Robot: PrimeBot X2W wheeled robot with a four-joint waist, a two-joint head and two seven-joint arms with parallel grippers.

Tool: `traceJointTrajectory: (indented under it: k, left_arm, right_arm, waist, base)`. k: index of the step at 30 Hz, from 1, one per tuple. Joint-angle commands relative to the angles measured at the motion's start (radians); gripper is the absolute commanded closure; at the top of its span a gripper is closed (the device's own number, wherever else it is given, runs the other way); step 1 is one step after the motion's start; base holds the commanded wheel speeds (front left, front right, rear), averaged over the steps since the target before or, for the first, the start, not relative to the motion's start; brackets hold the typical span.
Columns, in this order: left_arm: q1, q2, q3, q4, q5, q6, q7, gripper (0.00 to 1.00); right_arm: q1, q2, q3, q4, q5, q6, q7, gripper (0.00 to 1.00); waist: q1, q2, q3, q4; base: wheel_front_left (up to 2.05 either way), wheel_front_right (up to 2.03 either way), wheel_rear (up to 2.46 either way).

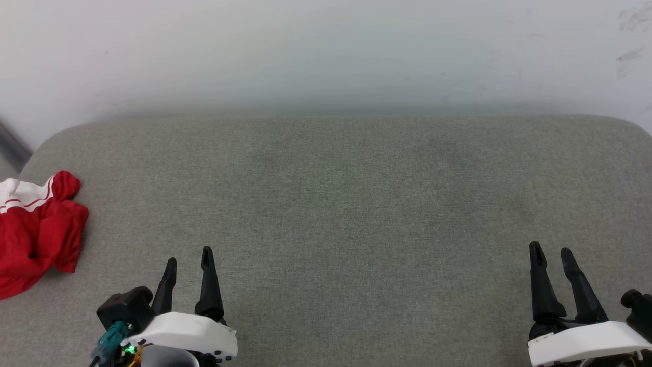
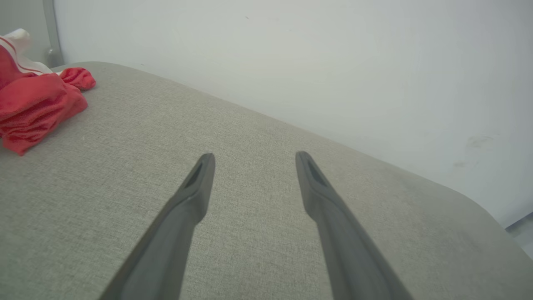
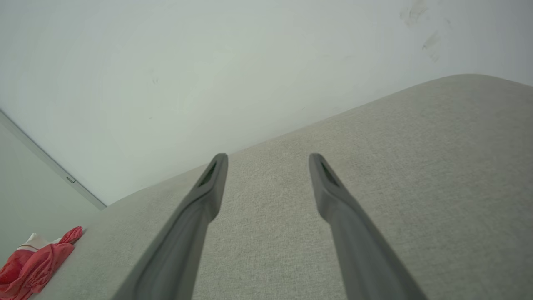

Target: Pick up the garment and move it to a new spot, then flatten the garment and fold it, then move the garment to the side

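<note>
The garment (image 1: 38, 229), a crumpled red T-shirt with one white, red-striped sleeve showing, lies bunched at the left edge of the grey padded surface (image 1: 346, 204). It is well off to the left of your left gripper (image 1: 189, 255) and slightly ahead of its fingertips, touching neither finger. Part of it runs out of the head view.

Your left gripper sits near the front edge of the surface. Its two dark fingers are spread wide and have hold of nothing, with bare grey fabric between them. In the left wrist view, the garment (image 2: 37, 104) is heaped up and to the left of the fingers (image 2: 195, 187), clearly apart from them.

Far across the surface, your right gripper (image 1: 550, 247) rests near the front right, jaws likewise spread wide with nothing in them. The garment is well apart from this gripper, away to its left past the other arm. The right wrist view shows it (image 3: 33, 260) small in the lower left corner, by the surface's rounded corner.

A pale wall (image 1: 326, 51) rises beyond both grippers, with faint scuff marks towards the right.
</note>
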Motion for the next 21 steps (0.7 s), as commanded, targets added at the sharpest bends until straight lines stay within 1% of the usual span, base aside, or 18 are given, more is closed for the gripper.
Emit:
traceJointTrajectory:
  k: [1, 21]
  left_arm:
    - [0.004, 0.008, -0.005, -0.014, 0.025, 0.006, -0.008, 0.0]
    - [0.035, 0.005, -0.039, -0.033, 0.213, 0.02, -0.058, 0.0]
  right_arm:
    - [0.008, 0.0, 0.0, -0.017, -0.026, 0.0, -0.01, 0.0]
    - [0.038, 0.0, 0.003, -0.054, -0.198, 0.0, -0.058, 0.0]
  waist:
    - [0.0, -0.0001, 0.0, 0.0]
    - [0.0, -0.0001, -0.005, 0.003]
  base:
    - [0.0, 0.0, 0.0]
    - [0.0, 0.0, 0.0]
